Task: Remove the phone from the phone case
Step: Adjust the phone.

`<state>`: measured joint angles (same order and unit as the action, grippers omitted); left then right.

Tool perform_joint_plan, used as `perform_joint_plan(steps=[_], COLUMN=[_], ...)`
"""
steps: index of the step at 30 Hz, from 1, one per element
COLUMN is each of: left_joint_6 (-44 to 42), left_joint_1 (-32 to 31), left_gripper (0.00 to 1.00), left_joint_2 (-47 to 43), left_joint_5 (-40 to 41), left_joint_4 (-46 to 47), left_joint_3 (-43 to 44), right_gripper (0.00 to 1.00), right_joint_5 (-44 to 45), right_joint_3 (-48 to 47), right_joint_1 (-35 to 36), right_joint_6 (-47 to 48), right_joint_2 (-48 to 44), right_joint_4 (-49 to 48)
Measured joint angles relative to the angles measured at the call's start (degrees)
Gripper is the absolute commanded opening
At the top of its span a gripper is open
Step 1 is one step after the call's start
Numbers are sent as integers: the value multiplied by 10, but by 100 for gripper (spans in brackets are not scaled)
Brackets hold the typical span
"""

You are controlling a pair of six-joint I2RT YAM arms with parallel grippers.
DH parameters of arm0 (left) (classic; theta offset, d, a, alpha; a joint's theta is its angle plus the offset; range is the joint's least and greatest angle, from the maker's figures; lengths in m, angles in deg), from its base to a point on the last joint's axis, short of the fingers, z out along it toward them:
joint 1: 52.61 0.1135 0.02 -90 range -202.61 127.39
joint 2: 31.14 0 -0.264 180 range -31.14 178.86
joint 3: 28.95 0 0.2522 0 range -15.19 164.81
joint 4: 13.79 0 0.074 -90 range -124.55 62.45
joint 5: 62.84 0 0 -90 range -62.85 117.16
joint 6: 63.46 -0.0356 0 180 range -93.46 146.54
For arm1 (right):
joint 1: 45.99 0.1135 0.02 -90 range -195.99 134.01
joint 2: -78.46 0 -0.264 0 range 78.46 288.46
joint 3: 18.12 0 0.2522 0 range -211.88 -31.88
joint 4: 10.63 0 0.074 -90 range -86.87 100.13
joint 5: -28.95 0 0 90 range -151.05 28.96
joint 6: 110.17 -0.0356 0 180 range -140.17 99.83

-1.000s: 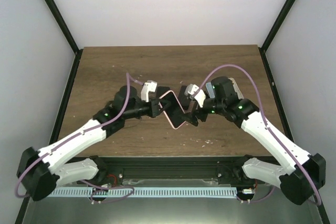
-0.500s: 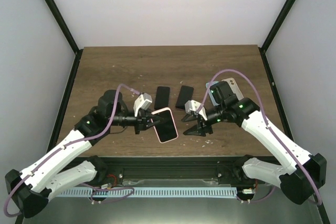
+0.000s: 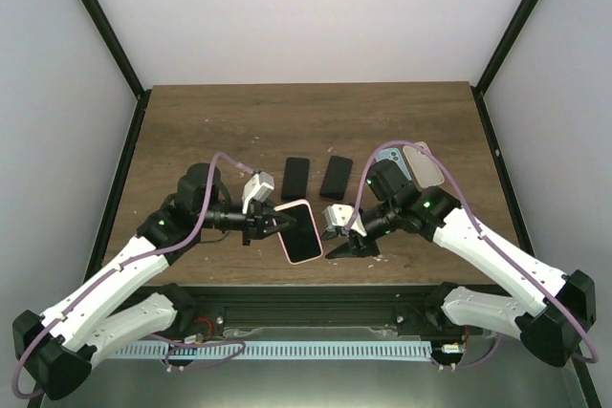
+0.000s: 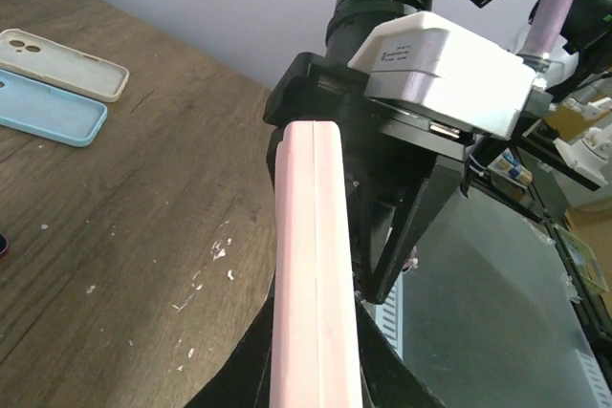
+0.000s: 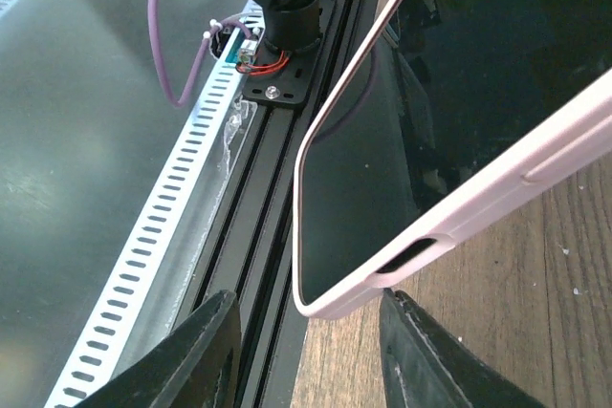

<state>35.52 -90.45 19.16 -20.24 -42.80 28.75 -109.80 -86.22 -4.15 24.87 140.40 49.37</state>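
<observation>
The phone (image 3: 301,228), dark screen up, sits in a pink phone case (image 3: 290,249) held tilted above the table's front part. My left gripper (image 3: 269,223) is shut on the case's left long edge. In the left wrist view the pink case (image 4: 311,265) runs edge-on between my left gripper's (image 4: 311,375) fingers. My right gripper (image 3: 350,242) is open just right of the phone's near corner. In the right wrist view the dark screen (image 5: 382,169) and the case's pink rim (image 5: 497,193) hang just beyond the right gripper (image 5: 306,351), whose fingers stand apart and touch nothing.
Two bare black phones (image 3: 295,178) (image 3: 336,177) lie on the wooden table (image 3: 191,131) behind the grippers. A blue case (image 3: 390,160) and a beige case (image 3: 422,165) lie at the right rear, also seen as the beige case (image 4: 62,62) and blue case (image 4: 48,112). The table's front rail (image 5: 277,198) lies below the phone.
The left gripper carried the cased phone toward the front edge and turned it. The right gripper followed to the phone's near corner, and its fingers narrowed.
</observation>
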Motion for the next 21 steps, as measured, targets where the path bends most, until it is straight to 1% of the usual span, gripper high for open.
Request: perform_joint_plan(steps=[13,16,21], left_joint_6=[11,13,18], left_joint_1=[4,5,7], left_gripper=[0,0,0], left_joint_2=[5,5,8], left_joint_5=[-27,-28,-30], left_joint_4=[20,23,28], left_joint_3=[-2,-2,-2], right_gripper=[43,42,35], right_joint_5=[16,16,17], right_joint_3=[9,9,10], right_joint_1=[5,5,6], right_joint_6=[2,2,9], right_joint_2=[11,11,11], right_joint_4=[-15,-18,-20])
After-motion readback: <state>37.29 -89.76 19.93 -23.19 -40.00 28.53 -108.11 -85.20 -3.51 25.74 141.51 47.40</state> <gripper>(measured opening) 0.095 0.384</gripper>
